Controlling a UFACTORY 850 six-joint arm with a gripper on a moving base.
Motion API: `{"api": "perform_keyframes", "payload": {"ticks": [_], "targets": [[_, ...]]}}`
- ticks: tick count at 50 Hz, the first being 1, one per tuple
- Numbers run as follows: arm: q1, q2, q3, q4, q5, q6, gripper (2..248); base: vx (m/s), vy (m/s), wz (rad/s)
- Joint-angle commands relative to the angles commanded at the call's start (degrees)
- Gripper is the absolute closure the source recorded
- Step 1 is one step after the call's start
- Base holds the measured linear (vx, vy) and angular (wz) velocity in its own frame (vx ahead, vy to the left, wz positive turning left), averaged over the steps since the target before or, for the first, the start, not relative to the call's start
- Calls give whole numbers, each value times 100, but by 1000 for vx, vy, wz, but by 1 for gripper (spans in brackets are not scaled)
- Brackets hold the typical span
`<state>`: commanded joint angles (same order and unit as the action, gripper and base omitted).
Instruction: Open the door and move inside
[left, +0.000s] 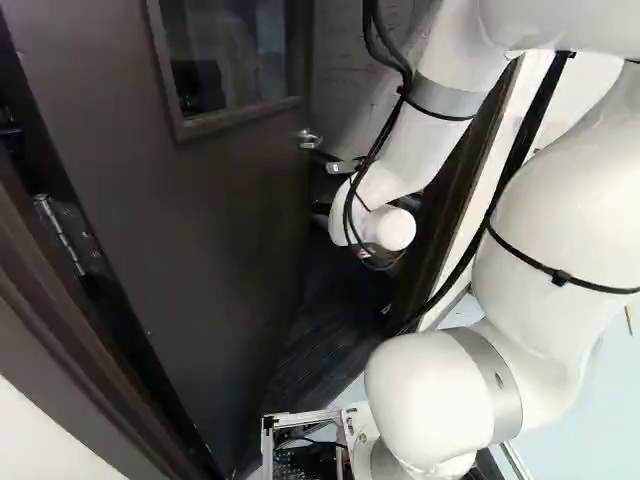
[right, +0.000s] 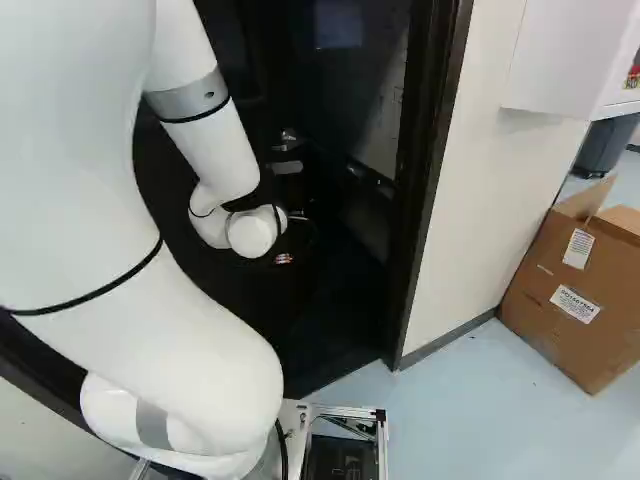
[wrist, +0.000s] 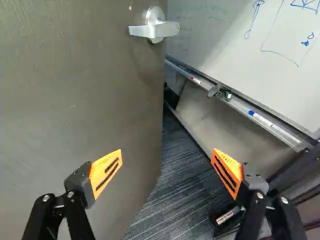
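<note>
At the left of the left base view, the hinge (left: 62, 235) joins the door (left: 210, 220) to the frame (left: 40, 300). The door stands partly open, swung away from the base, with a window (left: 225, 60) high in it. Its slab covers the left part of the doorway. The silver handle (left: 310, 139) sits near the free edge.

Next comes the arm (left: 450, 90), black cables (left: 385, 50) looped along it, reaching forward into the doorway. At its end is the pincer (left: 375, 258), below the handle. In the wrist view the pincer (wrist: 167, 165) is spread wide, gripping nothing: one orange pad (wrist: 106, 172) is in front of the door, the other in front of the gap beside it. Whether either touches the door, I can't tell.

Past the door's edge lies dark striped carpet (wrist: 182, 200). Beyond the gap, a whiteboard (wrist: 250, 45) takes up the far side, markers (wrist: 262, 119) on its ledge (wrist: 240, 105) and a pale panel (wrist: 220, 125) below.

In the right base view, the frame's dark right post bounds the doorway; then come a white wall (right: 480, 200), a cabinet (right: 560, 60), a cardboard box (right: 560, 300) on the pale floor (right: 480, 420) and a grey bin (right: 603, 147) behind.
</note>
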<state>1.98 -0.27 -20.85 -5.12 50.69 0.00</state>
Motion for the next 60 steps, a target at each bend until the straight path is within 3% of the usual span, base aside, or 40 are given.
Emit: {"api": "perform_keyframes", "payload": {"ticks": [60], "targets": [[619, -666, -705, -808, 0, 0, 3, 0, 0, 0]]}}
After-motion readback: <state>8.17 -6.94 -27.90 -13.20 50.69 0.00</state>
